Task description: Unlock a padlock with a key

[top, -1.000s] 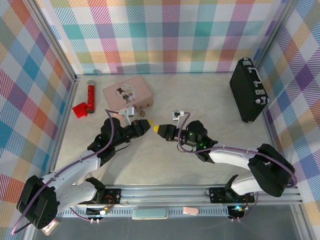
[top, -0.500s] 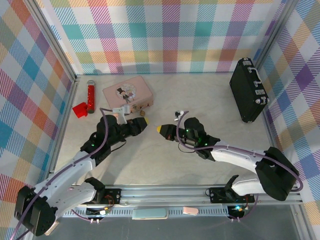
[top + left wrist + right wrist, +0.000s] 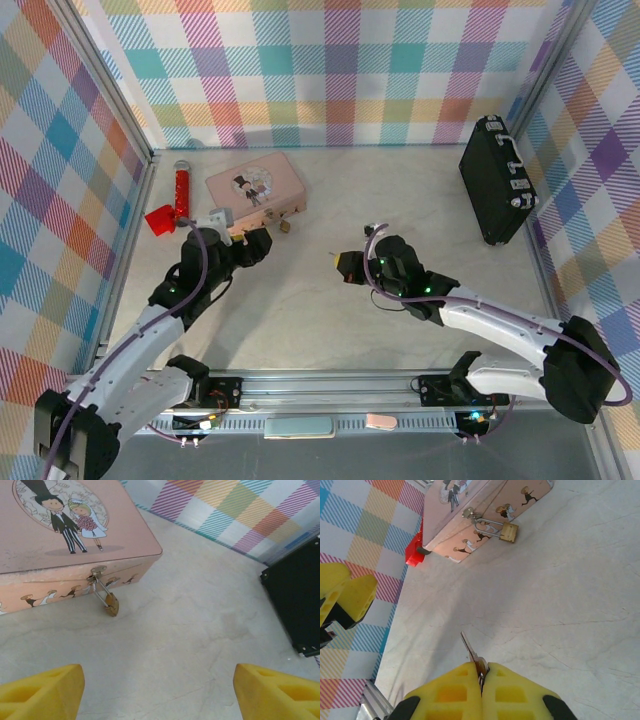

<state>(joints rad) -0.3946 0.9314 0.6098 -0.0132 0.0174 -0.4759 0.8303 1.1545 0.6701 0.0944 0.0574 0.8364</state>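
Observation:
The small brass padlock hangs by its thin shackle from the hasp on the front of the pink box, resting on the floor. It also appears in the overhead view as the padlock and in the right wrist view as the padlock. My left gripper is open and holds nothing, a short way in front of the padlock. My right gripper is shut on the thin silvery key, whose blade sticks out towards the box. From overhead, the right gripper is right of the padlock.
A black case lies at the right wall. A red tube and a red piece lie left of the pink box. Checked walls close in the floor. The left gripper's yellow fingers show in the right wrist view.
The two grippers have drawn apart. My left gripper pulled back to the left towards the box. My right gripper shifted a little right, still holding the key.

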